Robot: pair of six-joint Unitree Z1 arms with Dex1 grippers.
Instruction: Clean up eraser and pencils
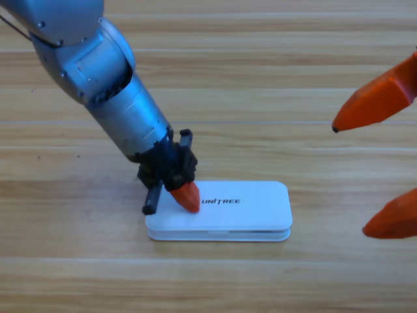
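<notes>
Pressing point: the left gripper has its orange tip on the lid of the white case, at the lid's nine o'clock end, just beside the printed "UNITREE" lettering.
Left arm: the grey arm comes in from the eleven o'clock corner and slopes down toward five o'clock, ending in the black gripper body above the case's left end.
Left gripper jaws: only one orange tip shows, so whether the jaws are apart or together I cannot tell; nothing is seen held in them.
White case: it lies flat on the wooden table, a little toward six o'clock from the middle, long side running from nine to three o'clock. The lid sits down on the base with only a thin seam along the front edge.
Eraser and pencils: none can be seen on the table; the closed lid hides whatever the case holds.
Right gripper: it waits at the three o'clock edge, partly cut off, its two orange jaws spread well apart, one above the other, holding nothing.
</notes>
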